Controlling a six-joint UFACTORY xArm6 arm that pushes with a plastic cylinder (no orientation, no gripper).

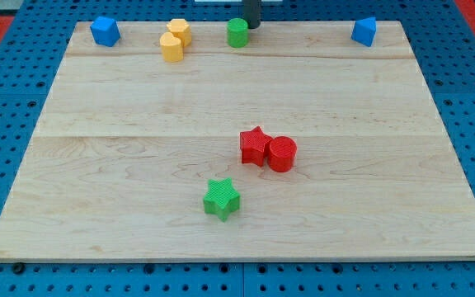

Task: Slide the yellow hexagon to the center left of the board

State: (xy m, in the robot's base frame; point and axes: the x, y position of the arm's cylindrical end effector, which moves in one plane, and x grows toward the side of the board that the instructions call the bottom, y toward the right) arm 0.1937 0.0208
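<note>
Two yellow blocks touch each other near the board's top edge, left of centre. The upper one [180, 30] looks like the yellow hexagon. The lower one [171, 47] looks rounder. My tip [252, 26] is at the board's top edge, just right of a green cylinder [237, 33] and well to the right of the yellow blocks. The rod's upper part is cut off by the view's top.
A blue block [105, 31] sits at the top left corner and another blue block [364, 31] at the top right. A red star [254, 146] touches a red cylinder [281, 154] near the middle. A green star [221, 199] lies below them. The wooden board [97, 165] rests on a blue pegboard.
</note>
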